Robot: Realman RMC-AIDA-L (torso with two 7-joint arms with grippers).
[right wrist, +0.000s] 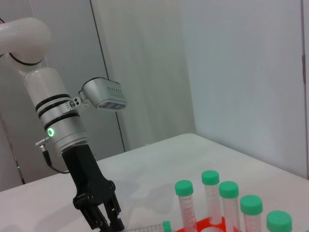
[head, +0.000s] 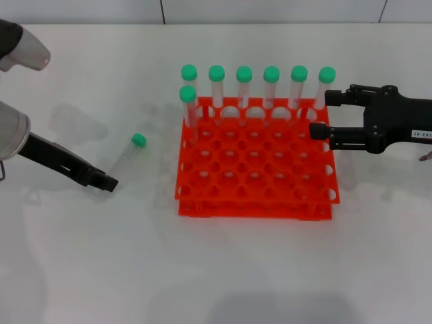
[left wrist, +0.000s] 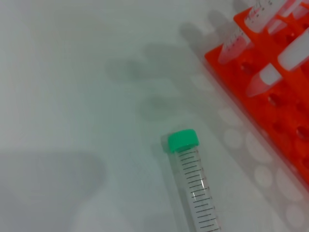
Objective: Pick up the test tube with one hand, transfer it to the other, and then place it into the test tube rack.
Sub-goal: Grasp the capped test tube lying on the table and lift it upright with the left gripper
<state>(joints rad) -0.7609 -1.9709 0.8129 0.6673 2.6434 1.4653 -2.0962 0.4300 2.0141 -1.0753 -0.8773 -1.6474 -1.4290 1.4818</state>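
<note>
Orange-red plastic is taking the middle of the white surface (head: 223, 270): the test tube rack (head: 256, 177), two tiers with a grid of round holes. Seven capped tubes (head: 271, 86) are standing in it, six along the far row and one more at the left end of the row in front of it, so most holes are waiting open.

The test tube (head: 129, 154) of the task is lying flat on the surface, to the left of the rack and apart from it, with its green cap (left wrist: 183, 140) pointing to the far side. In the left wrist view its printed scale is showing clearly, and nothing is touching it.

The left gripper (head: 102, 181) is reaching in low from the left, its fingers around the near end of the tube but not closed on it. I think it is lying so low and slanted because the tube is lying down and must be taken from the side. From the right wrist view its fingers (right wrist: 99, 218) are looking close together, with only a narrow gap, holding nothing.

The right gripper (head: 320, 113) is hanging at the right edge of the rack, level with the far rows. Its fingers are spread wide, one far and one near, and nothing is between them. It seems to me it is waiting there because the handover should happen near the rack.

In my judgement the task is only at its beginning: the tube is not yet picked up.
</note>
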